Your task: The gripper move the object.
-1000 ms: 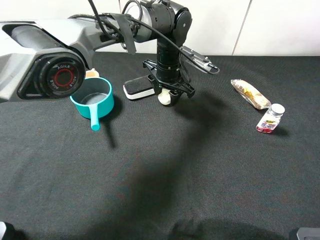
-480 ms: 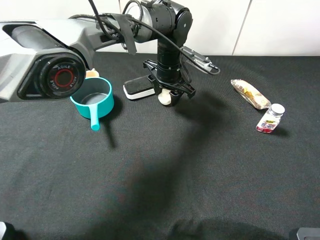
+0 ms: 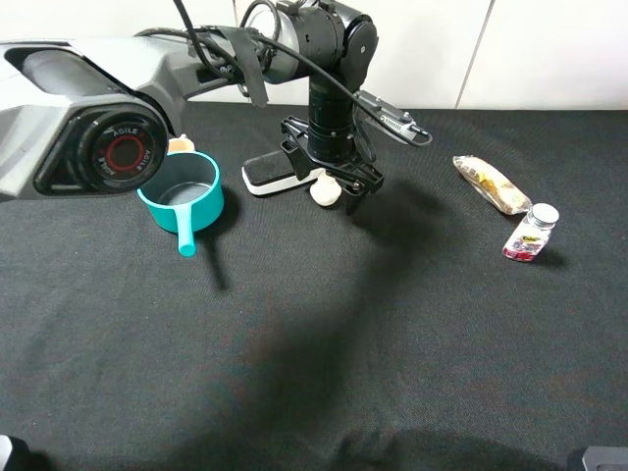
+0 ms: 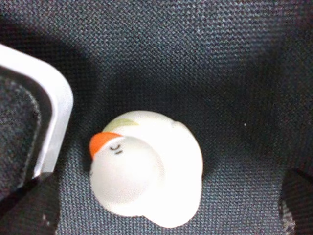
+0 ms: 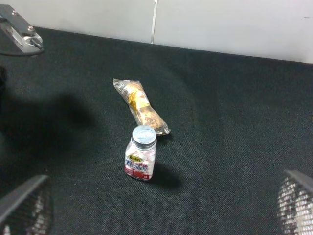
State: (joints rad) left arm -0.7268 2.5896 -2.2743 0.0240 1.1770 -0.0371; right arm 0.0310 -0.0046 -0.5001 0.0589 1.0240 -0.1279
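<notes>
The object (image 3: 324,191) is a small cream-white duck-like lump with an orange beak. It sits on the black cloth just right of the black-and-white eraser (image 3: 270,175). My left gripper (image 3: 332,180) hangs straight down over it, open. In the left wrist view the object (image 4: 146,188) lies between the two dark fingertips (image 4: 22,205), which stand wide apart and do not touch it. My right gripper (image 5: 161,205) is open and empty, its fingertips (image 5: 24,203) at the frame's lower corners, far from the object.
A teal pot (image 3: 182,196) with a handle stands left of the eraser (image 4: 54,117), with a small peach item (image 3: 180,145) behind it. A snack packet (image 3: 491,183) and a small clear bottle with a silver cap (image 3: 530,233) lie at the right; both show in the right wrist view (image 5: 142,155).
The left gripper has opened wider. The object now shows more fully below its jaws and rests on the cloth. The right arm has not moved.
</notes>
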